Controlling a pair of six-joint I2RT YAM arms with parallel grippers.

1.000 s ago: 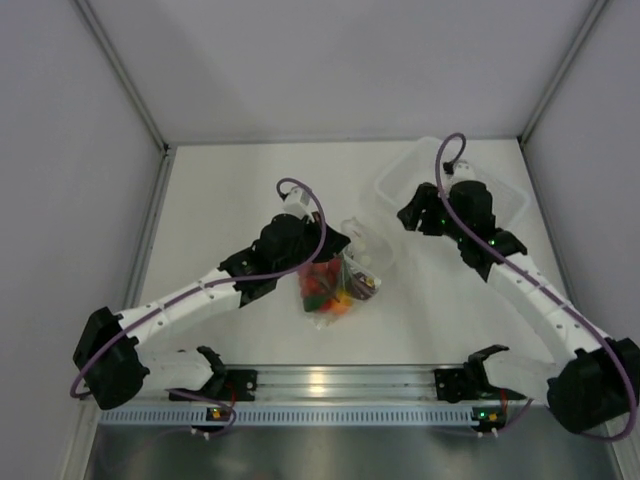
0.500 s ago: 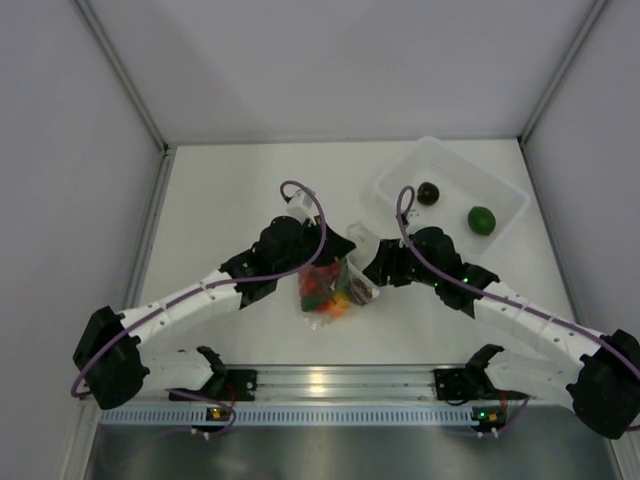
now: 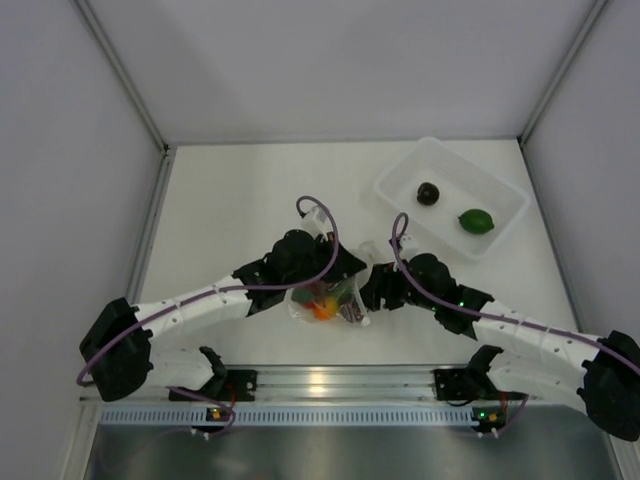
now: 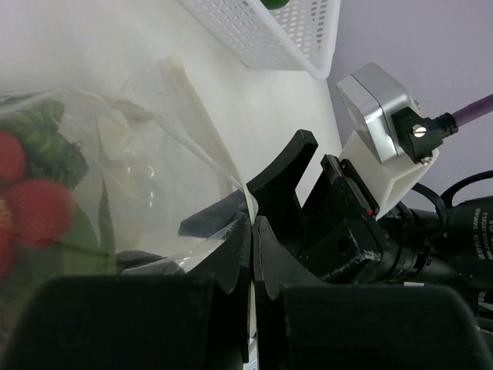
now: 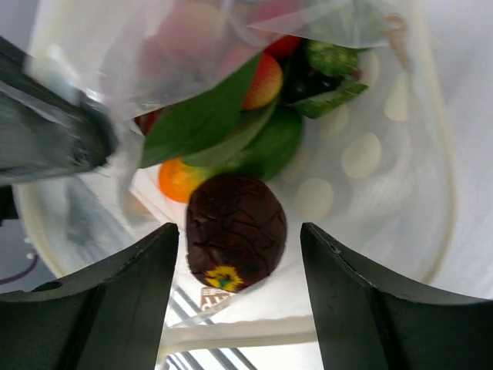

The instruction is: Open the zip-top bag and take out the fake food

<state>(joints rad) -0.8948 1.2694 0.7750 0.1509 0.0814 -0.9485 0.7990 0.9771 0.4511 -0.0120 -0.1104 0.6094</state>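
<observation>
Left fingers (image 4: 228,258) are pinched tight together, with a fold of the small clear crinkly zip-top bag (image 4: 146,162) caught between them, thin film running straight up out of the pinch. Right fingers (image 5: 115,308) are spread wide and gripping nothing. Square between the two sits a dark maroon round plastic fruit (image 5: 235,235) with a yellow spot on it, down in the bag. Just behind it are an orange round piece (image 5: 179,179), a big green leaf (image 5: 202,122) and a red-and-yellow piece (image 5: 264,81), all heaped together and touching. Whether my right tips are past the bag's mouth or only at it, I can't tell; film blurs the upper part of that view.

From the left wrist, the right arm's black finger body sits just beside my left pinch and blocks most of what lies beyond it. Red clustered berries (image 4: 31,204) press against the plastic on the left there.

Overhead, both wrists meet over the bag near the front middle of the white counter (image 3: 230,200) and cover its top; only the coloured lower part shows. Well apart, at the back right, the translucent rectangular tub (image 3: 398,180) holds a dark maroon ball (image 3: 428,193) and a green one (image 3: 477,221), apart from each other. A silver rail (image 3: 330,380) runs along the near edge.
</observation>
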